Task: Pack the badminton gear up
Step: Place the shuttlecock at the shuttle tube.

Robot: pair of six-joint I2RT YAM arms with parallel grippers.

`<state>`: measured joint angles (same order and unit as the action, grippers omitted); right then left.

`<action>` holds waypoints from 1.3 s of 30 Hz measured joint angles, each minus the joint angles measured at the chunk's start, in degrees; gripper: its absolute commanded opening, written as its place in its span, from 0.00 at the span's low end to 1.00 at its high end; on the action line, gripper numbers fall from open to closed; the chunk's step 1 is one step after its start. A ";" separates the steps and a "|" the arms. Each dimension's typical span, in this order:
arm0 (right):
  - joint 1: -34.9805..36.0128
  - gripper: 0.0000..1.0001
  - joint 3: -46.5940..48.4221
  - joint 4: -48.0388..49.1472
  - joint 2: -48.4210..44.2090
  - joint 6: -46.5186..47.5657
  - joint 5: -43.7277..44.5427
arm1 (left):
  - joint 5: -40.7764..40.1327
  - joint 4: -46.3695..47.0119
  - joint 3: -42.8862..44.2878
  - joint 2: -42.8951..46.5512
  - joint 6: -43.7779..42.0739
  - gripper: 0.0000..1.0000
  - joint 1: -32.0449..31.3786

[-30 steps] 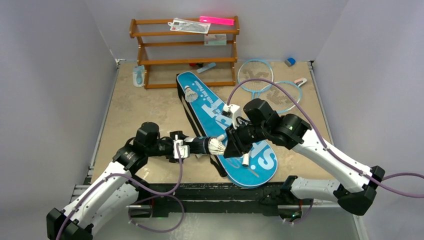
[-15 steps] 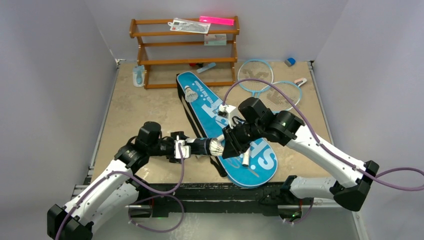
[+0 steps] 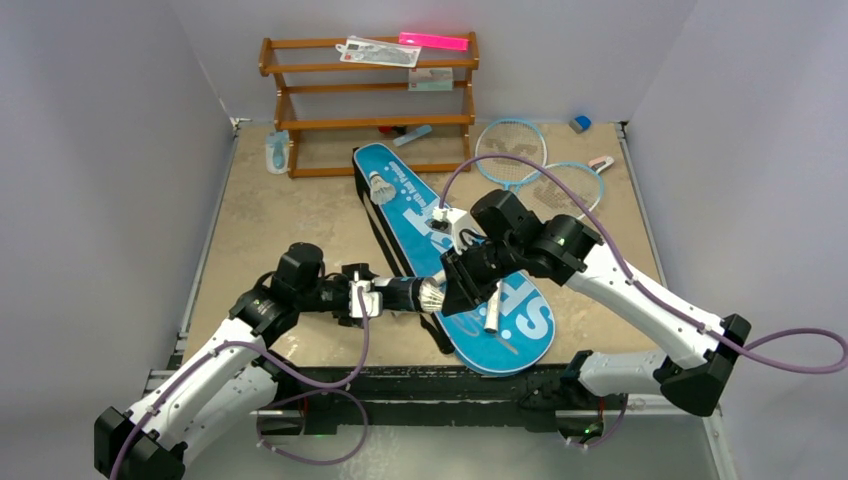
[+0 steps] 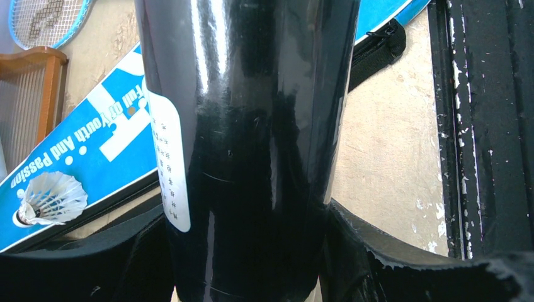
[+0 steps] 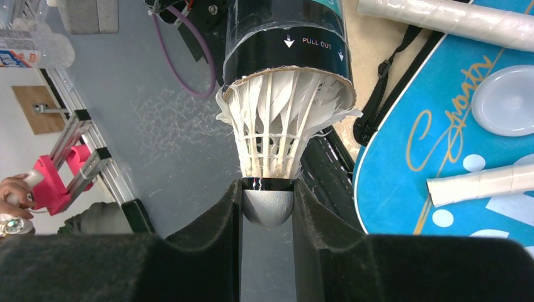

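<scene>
Tube and shuttlecock meet above the near part of the sandy worktop (image 3: 260, 220). The long glossy black tube (image 4: 252, 126) carries a white printed label down its side and "PULL OUT" lettered at its open mouth. It is held tilted, with its open mouth higher, beside the near edge of the bag. The left gripper (image 3: 378, 297) has its jaws clamped round the tube's body. The right gripper (image 5: 267, 201) has its jaws pinching the rounded cork of a white feather shuttlecock (image 5: 277, 126), whose feather tips sit at the rim of the tube's mouth.

Shuttlecocks in view number two. The second shuttlecock (image 3: 378, 187) lies on the narrow far end of the single blue racket-shaped bag (image 3: 505, 352), which has white lettering and lies slantwise across the worktop. Rackets with light-blue frames also number two. The heads of the farther racket (image 3: 510, 140) and the nearer racket (image 3: 585, 180) lie side by side at the back right. Two white-wrapped handles rest across the bag.
</scene>
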<state>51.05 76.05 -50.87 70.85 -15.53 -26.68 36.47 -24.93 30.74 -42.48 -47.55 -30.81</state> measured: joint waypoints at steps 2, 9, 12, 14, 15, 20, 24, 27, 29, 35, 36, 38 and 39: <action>0.00 0.11 0.11 -0.02 0.26 0.00 -0.11 | -0.04 0.00 0.00 0.00 -0.02 0.11 -0.02; 0.00 0.12 0.13 0.13 0.42 0.00 -0.11 | 0.02 -0.02 0.00 0.00 -0.02 0.11 -0.04; 0.00 0.12 0.13 0.22 0.66 0.00 -0.15 | 0.22 -0.09 0.00 0.00 -0.07 0.11 -0.02; 0.00 0.12 0.13 0.39 1.01 0.00 -0.26 | 0.52 -0.15 0.00 0.00 -0.07 0.11 -0.04; 0.00 0.12 0.13 0.57 1.22 0.00 -0.42 | 0.74 -0.20 0.00 0.00 -0.09 0.11 -0.04; 0.00 0.13 0.22 0.87 2.47 0.02 -1.42 | 1.84 -0.46 0.00 -0.15 -0.17 0.11 -0.09; 0.00 0.14 0.22 1.46 3.13 0.07 -1.49 | 2.45 -0.44 0.00 -0.59 -0.28 0.11 -0.13; 0.00 0.14 0.22 1.86 3.67 0.13 -1.55 | 2.80 -0.46 0.00 -0.76 -0.28 0.11 -0.24; 0.00 0.14 0.22 2.21 4.26 0.13 -1.64 | 2.99 -0.48 0.00 -0.74 -0.26 0.11 -0.35; 0.04 0.15 0.22 4.02 6.03 0.15 -2.38 | 3.85 -0.61 0.00 -0.61 -0.24 0.11 -0.39; 0.04 0.15 0.22 4.33 6.12 0.17 -2.47 | 3.93 -0.66 0.00 -0.46 -0.20 0.11 -0.39; 0.04 0.15 0.22 4.74 6.21 0.17 -2.60 | 4.02 -0.79 0.00 -0.11 -0.09 0.11 -0.39; 0.04 0.15 0.22 4.96 6.32 0.17 -2.67 | 4.04 -0.85 0.00 0.02 -0.04 0.11 -0.39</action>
<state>51.09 76.27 -45.91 77.17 -15.35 -29.34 40.51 -25.78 30.74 -42.46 -47.59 -31.20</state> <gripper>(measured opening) 0.290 0.645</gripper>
